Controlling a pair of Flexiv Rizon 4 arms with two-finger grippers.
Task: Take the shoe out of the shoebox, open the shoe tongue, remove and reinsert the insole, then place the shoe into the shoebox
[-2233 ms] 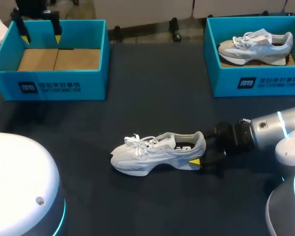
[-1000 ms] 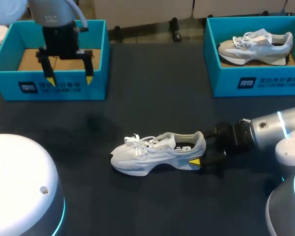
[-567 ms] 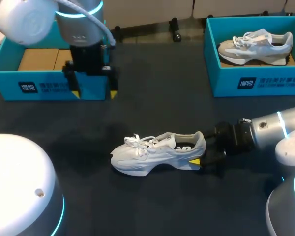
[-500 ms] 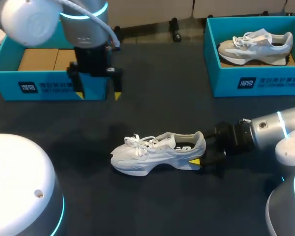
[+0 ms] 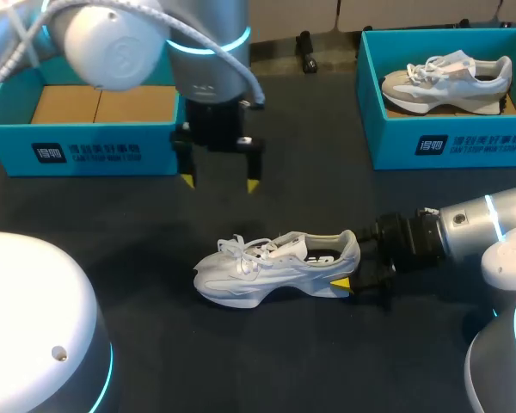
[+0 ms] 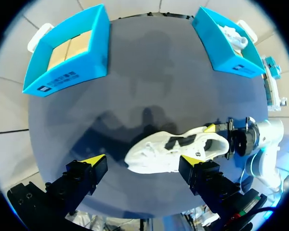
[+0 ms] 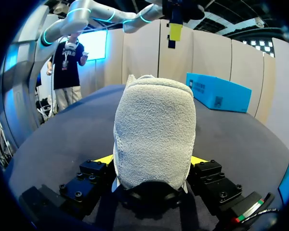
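White shoe (image 5: 271,265), turquoise shoebox (image 5: 103,151), dark grey table (image 5: 305,176).

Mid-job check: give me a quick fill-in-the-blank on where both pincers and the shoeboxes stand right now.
The right pincer is shut on the ___ of the white shoe lying on the table. The left pincer hangs ___ above the table, touching nothing. The left shoebox holds no shoe; the right shoebox holds exactly ___ shoe.
Missing words: heel; open; one.
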